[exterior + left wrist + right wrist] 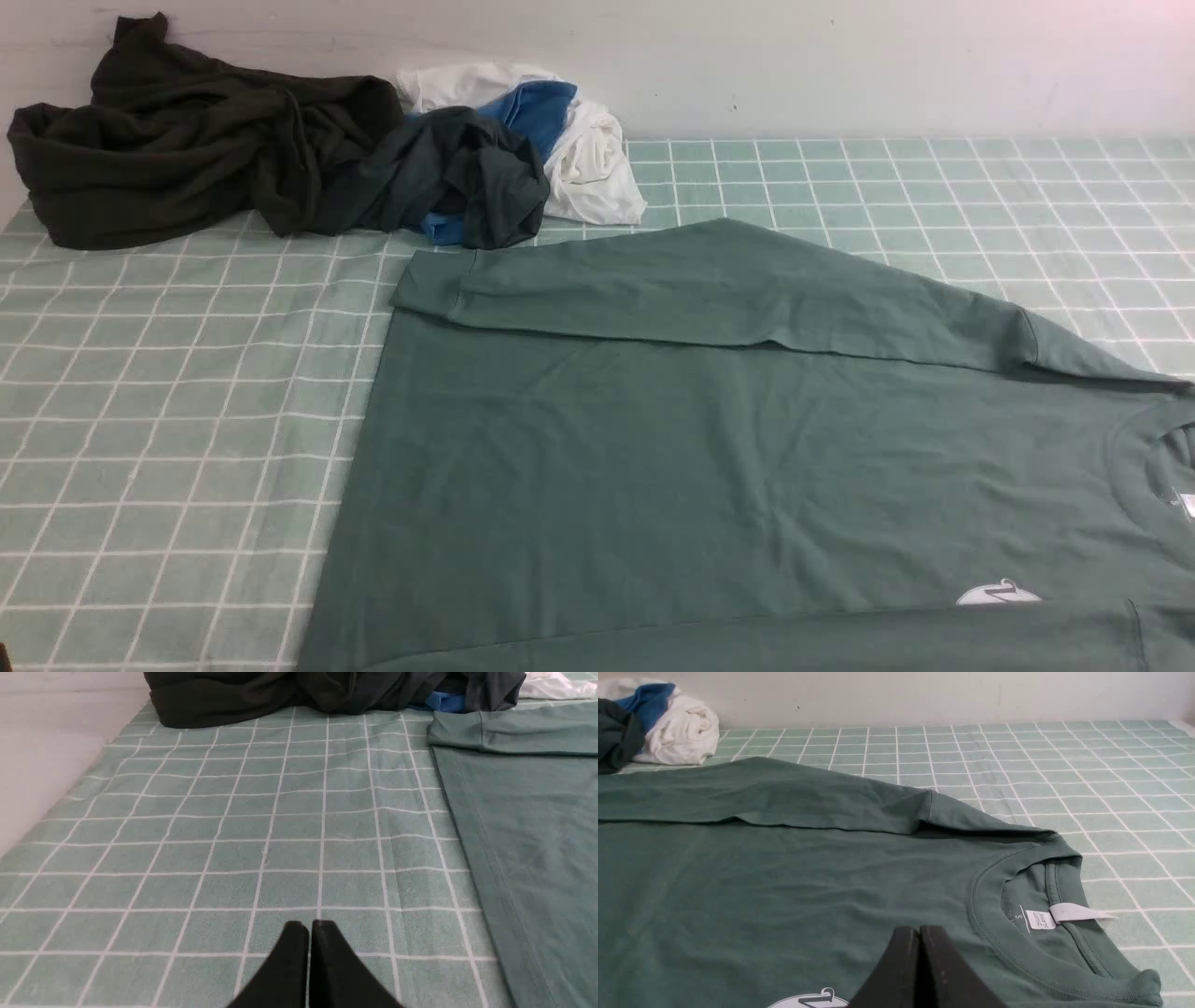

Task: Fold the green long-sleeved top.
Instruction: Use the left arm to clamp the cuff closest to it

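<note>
1. The green top (709,448) lies flat and front-side up on the worktop (168,420), which is covered in a pale green cloth with a white grid. It sits right of centre on the near side and runs out of the front view at the near and right edges.
2. Its hem (472,826) faces left and its round collar (1004,933) faces right. A white neck label (1064,913) shows inside the collar.
3. The far sleeve (709,289) is folded in across the far part of the body, with its cuff pointing left.
4. The near sleeve (747,644) lies along the near edge and covers the lower part of the small white chest logo (997,594).
5. The left tool (309,926) is closed, its two black tips pressed together and gripping nothing. It is over bare checked cloth to the left of the hem, clear of the top.
6. The right tool (920,931) is also closed and empty. It is over the chest, between the logo and the collar. Whether it touches the fabric cannot be told.
7. At the far left against the wall (840,56) sits a heap of crumpled clothes:
   - a very dark garment (187,140)
   - a slate-grey garment with blue (457,177) to its right
   - a white garment (588,159) further right
</note>
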